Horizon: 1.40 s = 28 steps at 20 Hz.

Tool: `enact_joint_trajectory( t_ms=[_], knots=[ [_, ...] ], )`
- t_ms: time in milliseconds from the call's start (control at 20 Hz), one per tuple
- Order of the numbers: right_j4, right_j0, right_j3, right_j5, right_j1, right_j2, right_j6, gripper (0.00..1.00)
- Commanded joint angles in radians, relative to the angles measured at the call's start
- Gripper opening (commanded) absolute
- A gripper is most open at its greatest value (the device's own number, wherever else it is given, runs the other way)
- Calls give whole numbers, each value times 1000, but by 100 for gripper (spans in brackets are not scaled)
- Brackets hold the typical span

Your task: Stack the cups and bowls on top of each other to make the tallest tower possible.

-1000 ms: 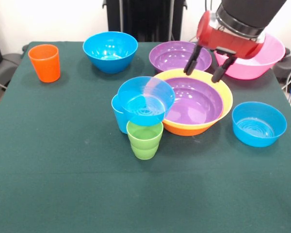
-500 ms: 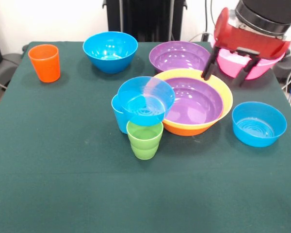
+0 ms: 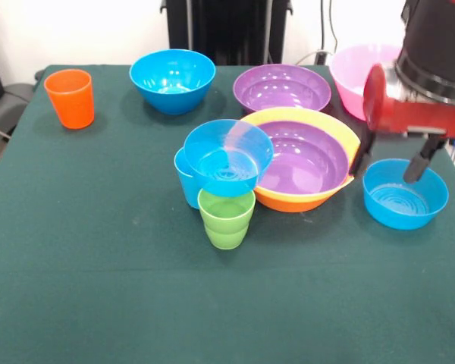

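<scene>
one tool [image 3: 389,162] hangs at right side of bench [image 3: 98,288], fingers spread wide, holding nothing, high above blue bowl [image 3: 405,194]. purple bowl [image 3: 302,159] nests in orange-yellow bowl [image 3: 347,144] at centre. tilted blue bowl [image 3: 227,156] sits on green cup [image 3: 227,218], leaning on light blue cup [image 3: 186,183]. orange cup [image 3: 70,98], another blue bowl [image 3: 172,80], second purple bowl [image 3: 281,88], pink bowl [image 3: 358,72] stand along far edge.
</scene>
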Motion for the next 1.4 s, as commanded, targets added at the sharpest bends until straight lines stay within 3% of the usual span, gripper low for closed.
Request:
enact_joint_trajectory(
  t_ms=[50,300,450,1100,1400],
  knots=[
    [-47,-74,-182,175,115,225,-579,100],
    [-69,-84,-226,200,99,209,-596,100],
    [-55,-84,-171,166,62,182,-589,100],
    [-25,-79,-140,39,43,184,-517,100],
    [-30,-91,-103,56,7,163,-525,100]
  ],
)
